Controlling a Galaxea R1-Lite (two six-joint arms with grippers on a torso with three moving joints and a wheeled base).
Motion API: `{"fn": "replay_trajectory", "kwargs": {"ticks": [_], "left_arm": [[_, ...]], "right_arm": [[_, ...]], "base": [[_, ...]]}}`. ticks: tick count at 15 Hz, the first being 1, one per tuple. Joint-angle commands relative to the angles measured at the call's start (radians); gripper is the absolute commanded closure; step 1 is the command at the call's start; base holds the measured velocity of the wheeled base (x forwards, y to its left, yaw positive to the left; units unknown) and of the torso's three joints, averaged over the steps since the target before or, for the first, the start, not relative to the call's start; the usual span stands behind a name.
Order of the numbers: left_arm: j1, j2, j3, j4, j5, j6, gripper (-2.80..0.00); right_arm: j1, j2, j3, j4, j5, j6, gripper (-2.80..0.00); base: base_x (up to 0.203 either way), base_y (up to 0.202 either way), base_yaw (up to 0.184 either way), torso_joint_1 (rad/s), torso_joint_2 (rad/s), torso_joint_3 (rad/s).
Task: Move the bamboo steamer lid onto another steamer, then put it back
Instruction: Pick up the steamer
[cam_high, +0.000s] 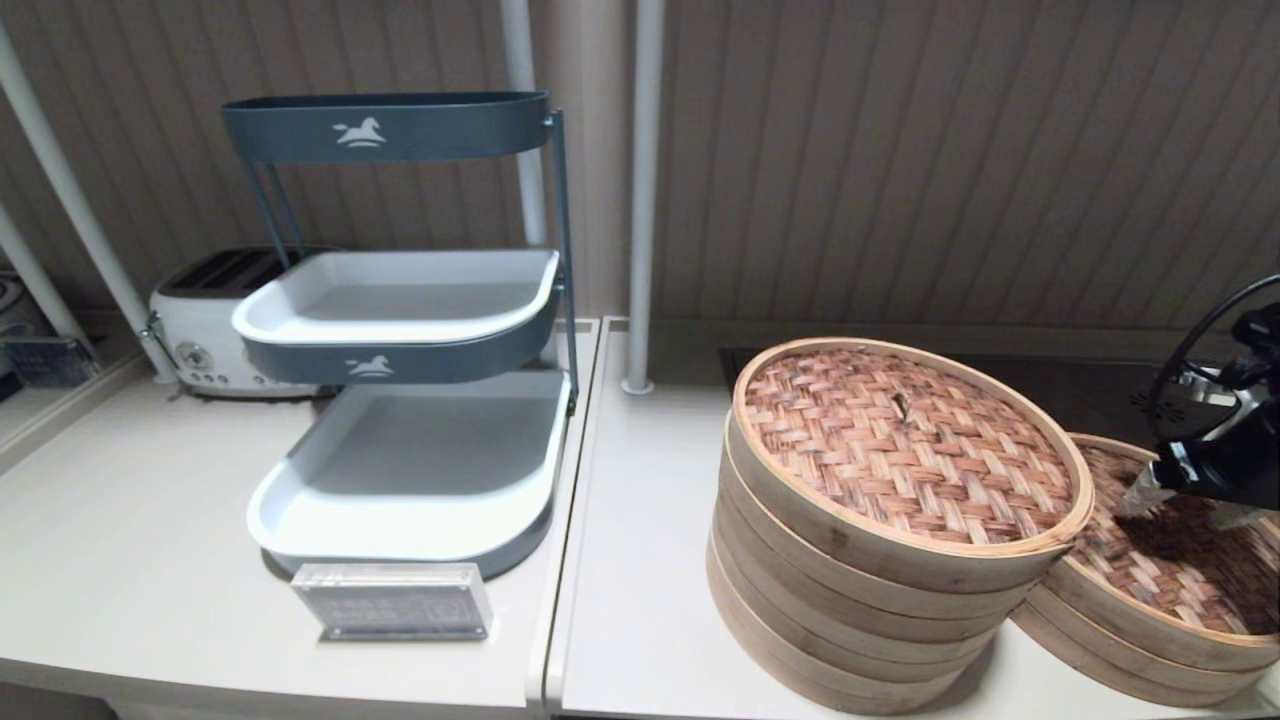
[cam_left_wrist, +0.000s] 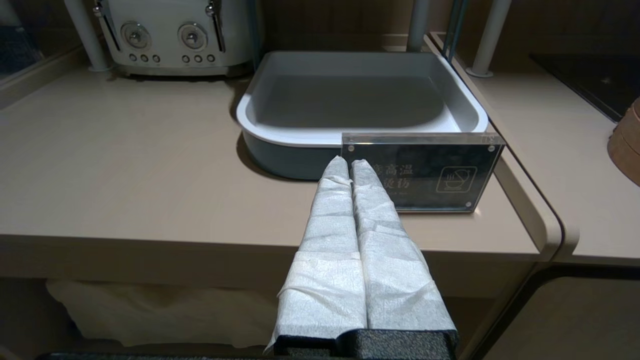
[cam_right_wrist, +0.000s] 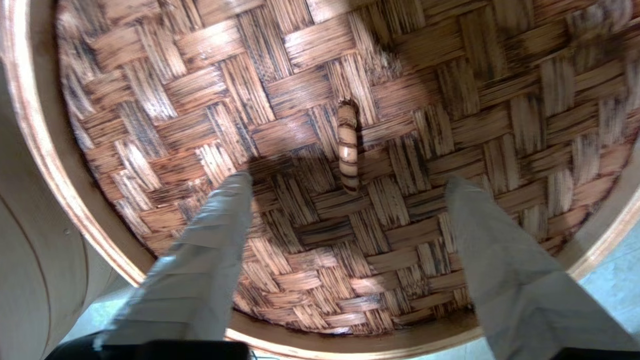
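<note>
Two woven lids are seen on the counter (cam_high: 640, 620), both on its right half; the bamboo steamer lid (cam_high: 1180, 560) rests at the far right on a low steamer (cam_high: 1130, 640), and its twin, the second lid (cam_high: 910, 450), caps the tall steamer stack (cam_high: 850, 630), which stands just beside it and partly hides its left edge. The right gripper (cam_right_wrist: 345, 182) is held just above the bamboo steamer lid with its jaws spread wide and nothing between them; its two wrapped fingers (cam_right_wrist: 200, 270) are placed on either side of the small centre loop (cam_right_wrist: 348, 147), and whether their tips touch the weave cannot be told; in the head view the same gripper (cam_high: 1185, 500) is seen over that lid at the right edge. The left gripper (cam_left_wrist: 350, 162) is parked low before the counter's front edge, out of the head view, with its padded fingers (cam_left_wrist: 335, 235) pressed together on nothing. Nearest the front edge on the left half a clear acrylic sign (cam_high: 393, 600) is stood; just behind it a three-tier tray rack (cam_high: 410, 330) is set, with white trays in dark blue frames; farther back, against the wall, a white toaster (cam_high: 205, 335) is found; behind the tall steamer stack a dark cooktop (cam_high: 1060, 385) is let into the surface.
</note>
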Motion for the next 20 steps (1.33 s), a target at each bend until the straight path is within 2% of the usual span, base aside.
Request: {"fn": "replay_trajectory", "kwargs": {"ticks": [1,20], "left_arm": [[0.000,0.000,0.028,-0.001,0.000,0.000,0.00],[0.000,0.000,0.028,-0.001,0.000,0.000,0.00]], "right_arm": [[-0.001,0.008,0.002,0.005,0.001,-0.002,-2.80],[-0.002,0.031,-0.001,0.005,0.001,0.000,-2.80]], "base": [[0.000,0.000,0.000,0.000,0.00,0.000],[0.000,0.000,0.000,0.000,0.00,0.000]]}}
